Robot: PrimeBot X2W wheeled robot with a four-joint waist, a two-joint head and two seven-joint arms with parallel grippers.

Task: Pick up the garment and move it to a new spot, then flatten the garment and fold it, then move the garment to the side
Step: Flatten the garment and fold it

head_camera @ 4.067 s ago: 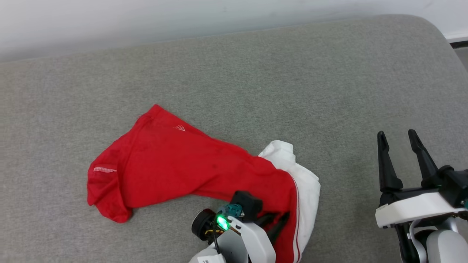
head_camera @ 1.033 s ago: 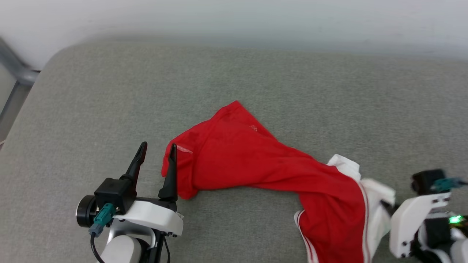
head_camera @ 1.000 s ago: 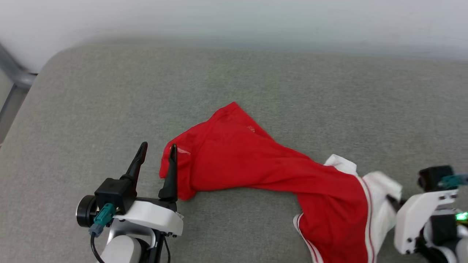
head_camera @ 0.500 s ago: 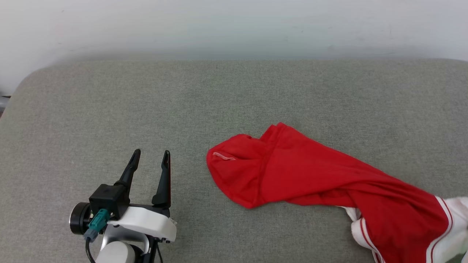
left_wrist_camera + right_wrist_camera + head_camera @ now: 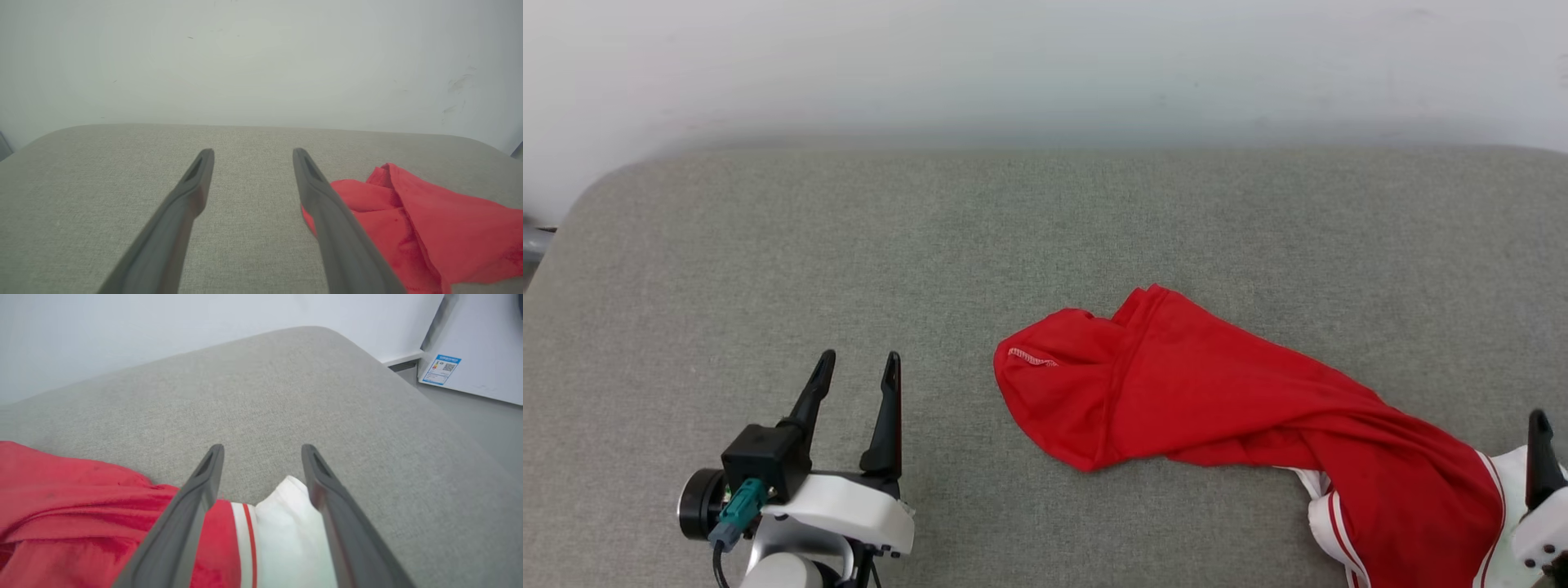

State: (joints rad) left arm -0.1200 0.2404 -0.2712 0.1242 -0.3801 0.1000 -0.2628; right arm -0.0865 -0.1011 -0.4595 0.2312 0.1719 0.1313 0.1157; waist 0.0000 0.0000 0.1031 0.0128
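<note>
The shirt (image 5: 1217,408) lies rumpled on the grey cushion (image 5: 1013,229), right of the middle in the head view. It is drawn out in one long bunch. Its red body ends at the upper left in a rounded lump with a short line of white stitching. Its lower right end runs off the bottom edge, where the white sleeve (image 5: 1327,523) with red stripes shows (long folds run through the right part).

The right pincer (image 5: 262,449) is open, fingers spread wide above that end of the shirt (image 5: 81,506). The sleeve (image 5: 286,531) lies between and below them, pinched by neither. In the head view one of its fingers (image 5: 1538,457) stands at the right edge, just beside the white cloth.

The left pincer (image 5: 859,363) is open too and holds nothing. It hangs over bare cushion at the lower left, apart from the shirt's red end. In its own wrist view (image 5: 252,153) the shirt (image 5: 429,237) lies to the right, partly behind the right-hand finger.

A pale wall (image 5: 1045,65) rises behind the cushion. Past the cushion's rounded corner, the right wrist view shows a white panel (image 5: 482,343) with a blue label (image 5: 443,367).
</note>
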